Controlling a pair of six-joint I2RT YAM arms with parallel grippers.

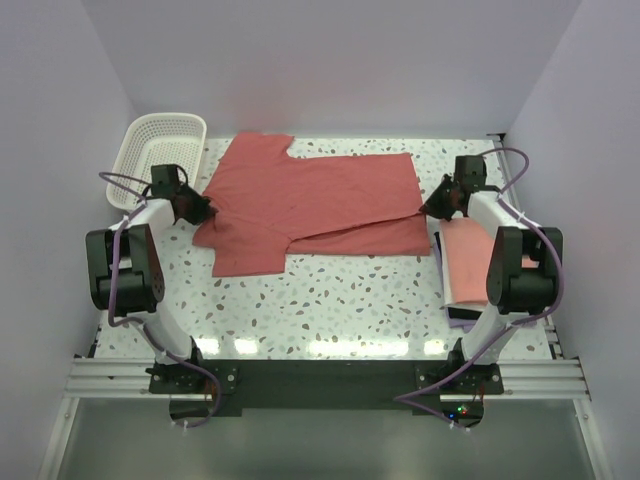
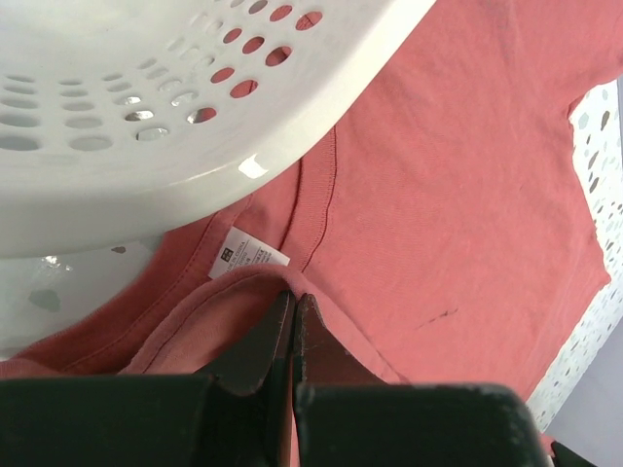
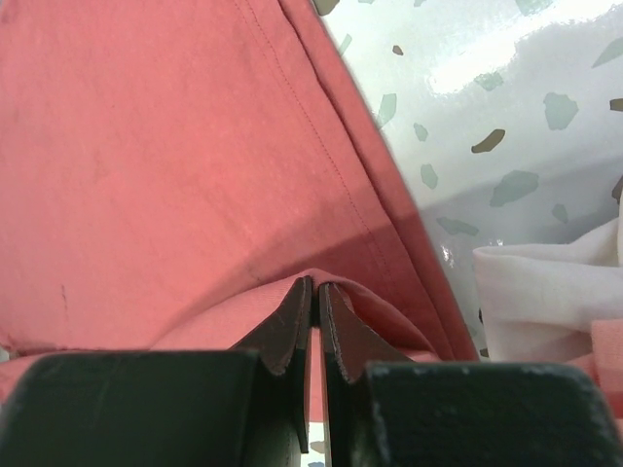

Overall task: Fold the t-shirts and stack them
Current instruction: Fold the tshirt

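Top external view: red t-shirt (image 1: 310,195) lies spread across the desk (image 1: 330,300), gripped at both ends.
At the collar end, just beside the basket (image 1: 160,150), the left end effector (image 1: 207,211) is pressed together on a fold of cloth. The right end effector (image 1: 433,210) pinches the hem end. A folded salmon t-shirt (image 1: 462,262) lies under the right arm.

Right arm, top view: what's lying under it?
A folded salmon-pink t-shirt, with something dark showing at its near edge. The right arm hides the shirt's right side.
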